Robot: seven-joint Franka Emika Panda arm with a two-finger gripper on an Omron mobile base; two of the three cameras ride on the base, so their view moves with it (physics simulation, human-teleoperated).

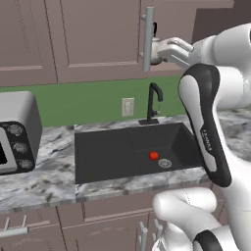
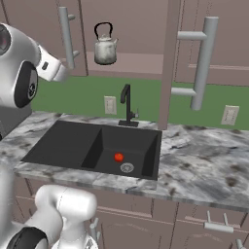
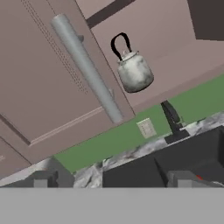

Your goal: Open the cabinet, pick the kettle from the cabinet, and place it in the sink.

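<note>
The cabinet (image 2: 136, 29) has its right door (image 2: 170, 63) swung out towards me, while the left door (image 3: 39, 78) with its grey bar handle (image 3: 87, 70) looks shut. The silvery kettle (image 2: 105, 48) with its black arched handle stands upright on the cabinet floor, just right of the left door (image 3: 134, 72). My gripper (image 3: 113, 179) is open with nothing between its fingers. It hovers by the left door's handle, left of the kettle, slightly lower and apart from it (image 1: 156, 53). Below lies the dark sink (image 2: 73, 146) with its black faucet (image 2: 127, 104).
A small red ball (image 2: 118, 156) rests in the sink beside the drain (image 2: 127, 168). A grey toaster oven (image 1: 14, 132) stands on the counter (image 1: 44, 181) left of the sink. The open right door's bar handle (image 2: 204, 63) juts out over the right counter.
</note>
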